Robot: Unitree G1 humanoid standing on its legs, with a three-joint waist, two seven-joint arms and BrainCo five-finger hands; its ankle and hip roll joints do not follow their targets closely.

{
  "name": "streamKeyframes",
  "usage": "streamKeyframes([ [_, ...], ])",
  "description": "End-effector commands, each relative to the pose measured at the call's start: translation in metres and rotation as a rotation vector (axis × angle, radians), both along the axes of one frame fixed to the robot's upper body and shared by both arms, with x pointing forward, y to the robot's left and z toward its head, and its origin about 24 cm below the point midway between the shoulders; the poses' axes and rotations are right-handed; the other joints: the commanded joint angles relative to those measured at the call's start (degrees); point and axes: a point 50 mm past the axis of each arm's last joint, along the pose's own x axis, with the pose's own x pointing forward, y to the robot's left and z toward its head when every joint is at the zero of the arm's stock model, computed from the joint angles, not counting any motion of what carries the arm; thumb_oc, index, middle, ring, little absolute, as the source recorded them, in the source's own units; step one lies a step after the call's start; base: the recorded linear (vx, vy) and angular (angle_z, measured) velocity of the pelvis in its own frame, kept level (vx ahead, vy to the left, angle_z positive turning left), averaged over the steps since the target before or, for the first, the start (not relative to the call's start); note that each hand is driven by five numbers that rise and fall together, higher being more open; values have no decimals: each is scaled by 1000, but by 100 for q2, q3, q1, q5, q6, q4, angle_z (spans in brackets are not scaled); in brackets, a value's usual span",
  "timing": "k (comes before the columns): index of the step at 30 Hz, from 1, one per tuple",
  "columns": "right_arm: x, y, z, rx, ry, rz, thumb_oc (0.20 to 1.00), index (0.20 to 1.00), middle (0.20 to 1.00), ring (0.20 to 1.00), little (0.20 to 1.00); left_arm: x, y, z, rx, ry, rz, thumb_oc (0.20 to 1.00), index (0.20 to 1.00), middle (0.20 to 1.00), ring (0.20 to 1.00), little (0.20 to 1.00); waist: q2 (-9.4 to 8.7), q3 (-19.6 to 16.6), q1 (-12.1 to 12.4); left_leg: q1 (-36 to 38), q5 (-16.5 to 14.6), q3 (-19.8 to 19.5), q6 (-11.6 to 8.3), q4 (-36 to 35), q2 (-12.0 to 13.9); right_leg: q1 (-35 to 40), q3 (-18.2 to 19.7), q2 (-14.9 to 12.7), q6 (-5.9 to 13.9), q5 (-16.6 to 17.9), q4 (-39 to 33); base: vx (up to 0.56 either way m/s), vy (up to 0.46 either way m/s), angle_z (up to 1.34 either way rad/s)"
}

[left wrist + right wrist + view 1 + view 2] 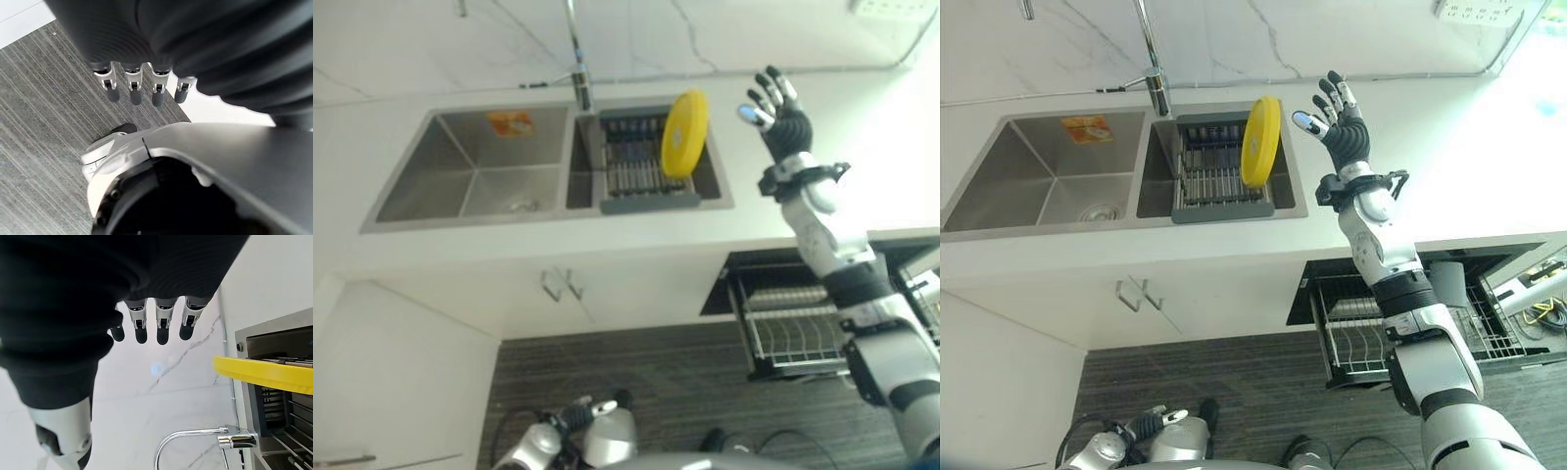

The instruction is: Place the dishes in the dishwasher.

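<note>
- Head views: right hand (1342, 122) raised over the white stone surface (1430, 157), fingers spread, holding nothing, just beside the round yellow plate (1260, 142). Plate stands on edge in the grey wire drying rack (1214, 176) inside the steel double sink (475, 176), probably slotted to drain. Dishwasher's pulled-out wire basket (1356, 328) sits open below, ready for loading.
- Left wrist view: left hand (142, 88) hangs idle over the grey striped floor (34, 98), fingers straight, empty.
- Right wrist view: fingers (164, 325) extended, near plate rim, not touching; chrome tap (205, 438) below.
- Orange sticker (511, 123) in the sink basin: print unreadable.

Head pair looks steeply down, sharing the sink (1048, 186) — wrist cameras sit close behind their fingers (142, 328).
</note>
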Motion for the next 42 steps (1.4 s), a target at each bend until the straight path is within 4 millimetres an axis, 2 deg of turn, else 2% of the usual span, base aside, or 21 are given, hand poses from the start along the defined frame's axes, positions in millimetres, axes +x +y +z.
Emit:
streamKeyframes([
  [1,2,-16,46,-11,-134,-71,1000,1000,1000,1000,1000,-36,-9,-11,28,103,-171,1000,1000,1000,1000,1000,7,-179,248,-360,-34,-115,-283,194,387,-219,185,-120,-106,-992,938,37,-4,14],
  [8,7,-29,59,-11,-150,-116,1000,1000,1000,1000,1000,-33,-5,-9,24,98,-179,1000,1000,1000,1000,1000,76,26,242,-446,-24,-205,-256,256,330,-385,288,-178,-111,-975,1067,29,0,8],
  [12,6,-30,70,-9,-169,-125,1000,1000,1000,1000,1000,-22,-5,-6,16,62,-179,1000,1000,1000,1000,1000,168,262,187,-555,29,-264,-241,251,295,-619,386,-225,-117,-975,1216,-40,22,1],
  [17,6,-36,70,-14,-167,-132,1000,1000,1000,1000,1000,-15,-5,-3,11,18,-155,1000,1000,1000,1000,1000,224,512,135,-650,77,-318,-217,248,249,-824,474,-271,-123,-957,1347,-25,6,3],
  [37,8,-24,76,-72,-176,-99,1000,1000,1000,1000,1000,-13,-1,0,9,-2,-139,1000,1000,1000,1000,1000,234,711,214,-705,62,-318,-199,363,283,-887,434,-346,-101,-951,1475,1,0,1],
  [42,10,-21,79,-40,-162,-81,1000,1000,1000,1000,1000,-5,-1,4,9,-33,-142,1000,1000,1000,1000,1000,233,797,242,-780,36,-338,-178,451,274,-950,446,-370,-101,-942,1534,0,0,0],
])
